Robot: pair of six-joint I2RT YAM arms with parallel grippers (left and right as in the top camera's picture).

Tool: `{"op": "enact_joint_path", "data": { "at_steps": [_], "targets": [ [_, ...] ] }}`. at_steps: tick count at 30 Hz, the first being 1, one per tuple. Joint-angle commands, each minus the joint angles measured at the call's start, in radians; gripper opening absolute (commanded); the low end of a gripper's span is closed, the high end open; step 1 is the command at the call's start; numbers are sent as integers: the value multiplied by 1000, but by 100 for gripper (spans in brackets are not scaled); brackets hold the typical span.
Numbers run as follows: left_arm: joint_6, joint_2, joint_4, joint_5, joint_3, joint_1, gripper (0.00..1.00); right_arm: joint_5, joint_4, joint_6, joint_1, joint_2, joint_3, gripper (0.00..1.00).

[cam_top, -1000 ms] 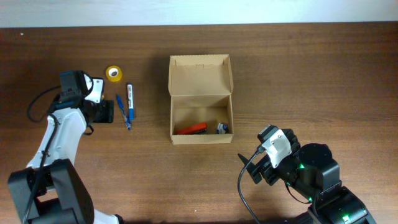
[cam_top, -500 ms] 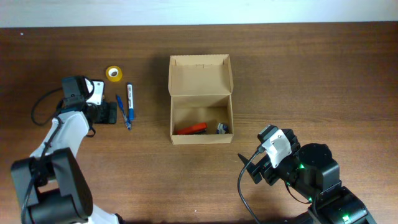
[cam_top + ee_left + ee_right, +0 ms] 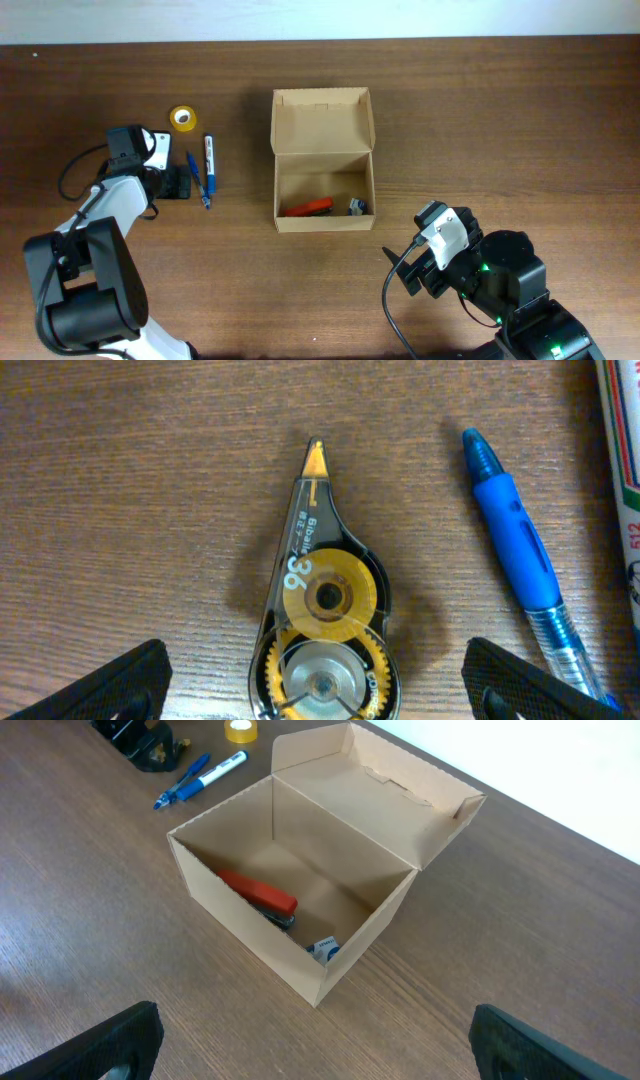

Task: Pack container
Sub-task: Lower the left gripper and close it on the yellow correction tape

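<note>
The container [image 3: 322, 120], a brown cardboard box with its flap lid standing open, sits mid-table, and its front wall [image 3: 250, 945] faces the right wrist camera. Inside lie a red stapler-like tool [image 3: 306, 207] [image 3: 258, 892] and a small blue-white item [image 3: 358, 205] [image 3: 323, 949]. My left gripper [image 3: 175, 181] [image 3: 318, 690] is open, its jaws wide on either side of a clear correction tape dispenser [image 3: 325, 625] with yellow gears, which lies flat on the wood. My right gripper [image 3: 400, 272] [image 3: 315, 1040] hangs open and empty in front of the box.
A blue pen [image 3: 196, 178] [image 3: 520, 550] and a white marker [image 3: 209, 160] [image 3: 625, 480] lie just right of the dispenser. A yellow tape roll [image 3: 182, 118] [image 3: 239, 730] sits behind them. The table's back edge runs along the top.
The left gripper's jaws have spread wider and the arm has shifted slightly toward the pens. The right arm has not moved.
</note>
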Motion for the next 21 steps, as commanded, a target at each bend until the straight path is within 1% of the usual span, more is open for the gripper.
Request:
{"op": "enact_joint_path", "data": {
  "at_steps": [1,5,12,13,15,18,21],
  "targets": [
    [-18,18,16,19,-6,2,92,10,3,-4,8,1,-4,99],
    [-21,36,22,19,-6,2,89,10,3,-4,8,1,-4,99],
    [-57,57,46,39,-6,2,89,10,3,-4,8,1,-4,99],
    [-60,57,48,38,-6,2,83,10,3,-4,8,1,-4,99],
    [-60,58,47,38,-6,2,75,10,3,-4,8,1,-4,99],
    [-87,68,45,39,-6,2,67,10,3,-4,8,1,-4,99],
    [-97,77,43,58,-6,2,63,10,3,-4,8,1,-4,99]
  ]
}}
